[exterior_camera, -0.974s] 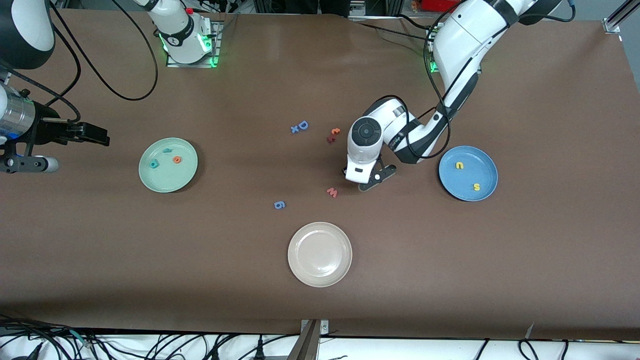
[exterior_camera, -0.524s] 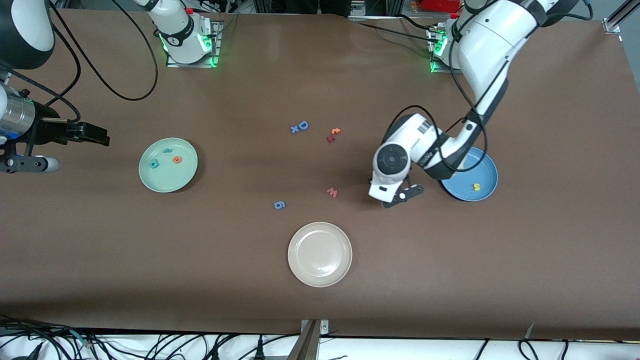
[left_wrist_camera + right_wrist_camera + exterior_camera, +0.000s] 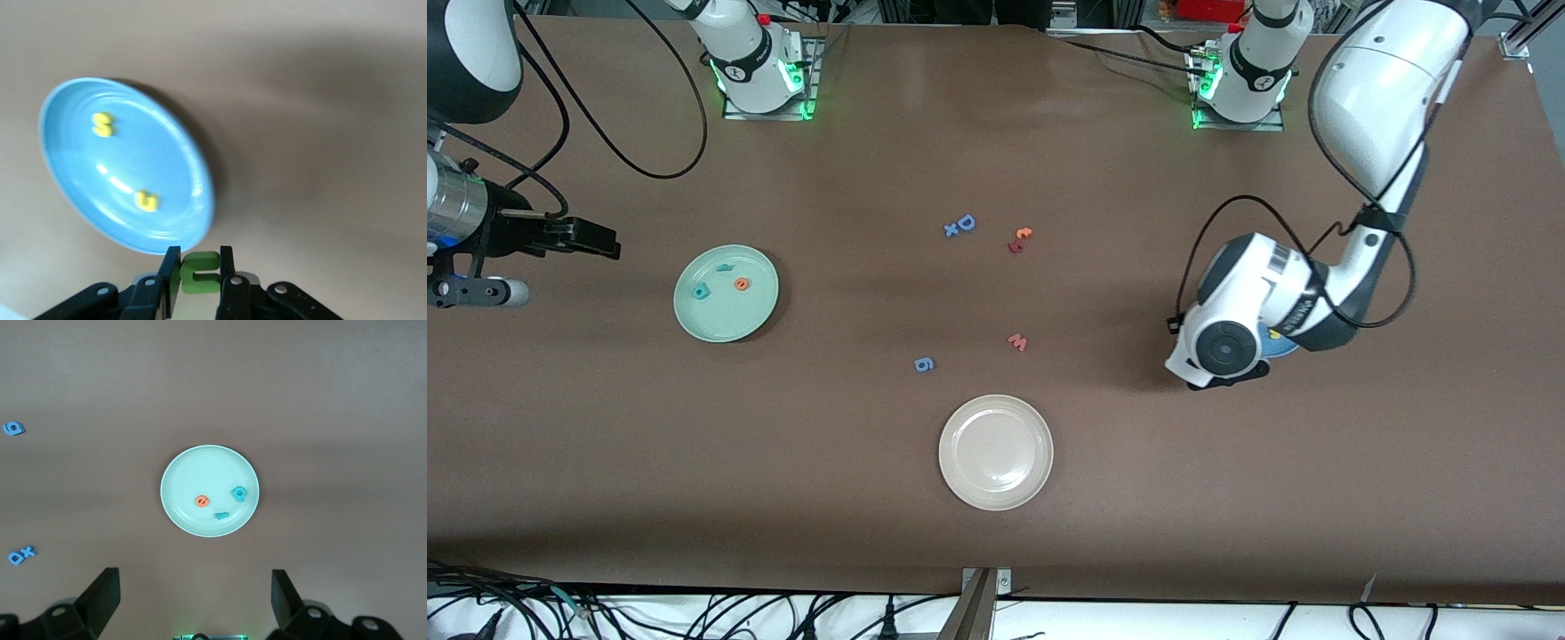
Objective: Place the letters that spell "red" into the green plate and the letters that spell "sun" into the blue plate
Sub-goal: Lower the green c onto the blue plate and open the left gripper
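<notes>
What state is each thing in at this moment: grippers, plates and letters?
Left gripper: shut on the green n, beside the blue plate's rim.
Right gripper: open, empty, waiting high above the green plate.
Blue plate: holds the yellow s and yellow u.
Green plate: holds the orange e, teal d and teal r.
White plate: empty.
Red w: loose on the table.
</notes>
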